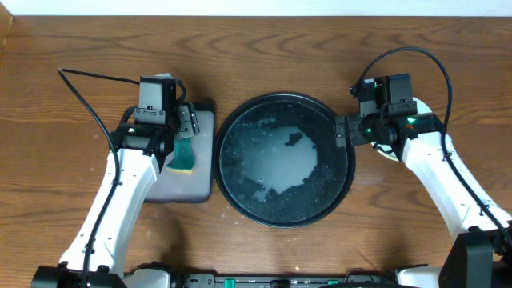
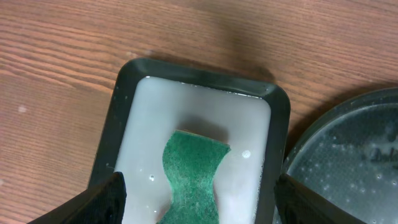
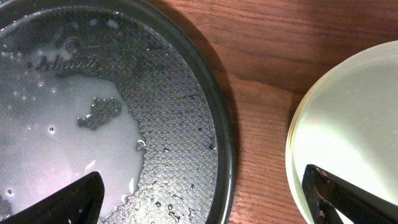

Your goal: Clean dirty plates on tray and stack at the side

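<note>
The round black tray (image 1: 240, 204) sits mid-table and holds a pool of milky water and droplets, with no plate on it. In the right wrist view its rim (image 3: 225, 155) runs down the middle. A pale yellow plate (image 3: 354, 112) lies on the wood just right of the tray; from overhead only a sliver of it (image 1: 391, 157) shows under the right arm. My right gripper (image 3: 205, 208) is open, one finger over the tray's wet floor and the other over the plate. My left gripper (image 2: 199, 208) is open above a green sponge (image 2: 193, 174), touching nothing.
The sponge (image 1: 184, 156) lies on a small rectangular black-rimmed white board with a few water drops, left of the round tray. Bare wooden table (image 1: 264, 56) lies behind the board and the tray. Cables loop behind both arms.
</note>
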